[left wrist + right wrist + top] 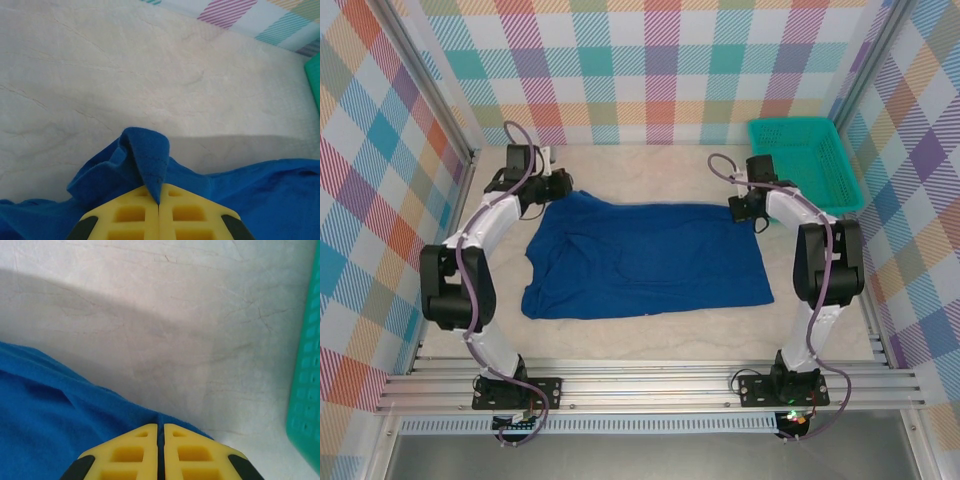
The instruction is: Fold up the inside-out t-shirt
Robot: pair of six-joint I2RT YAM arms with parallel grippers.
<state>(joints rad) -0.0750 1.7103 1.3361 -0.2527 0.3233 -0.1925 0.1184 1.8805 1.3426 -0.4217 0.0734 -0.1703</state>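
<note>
Royal-blue cotton: the inside-out t-shirt [645, 260] lies spread flat on the pale table [650, 165], its far corners at the two grippers. The left gripper [159, 197], fingers pressed together, pinches a raised fold of cloth. The right gripper [160, 427] likewise clamps the shirt's edge, a thin blue strip showing between its fingers. The teal basket [807, 160], far right, is cut off in both wrist views. Sleeves are hard to make out.

Top camera looks down on the desk [650, 335]; both wrist cameras sit close, facing away, sharing the t-shirt [640, 260] along its upper edge.
</note>
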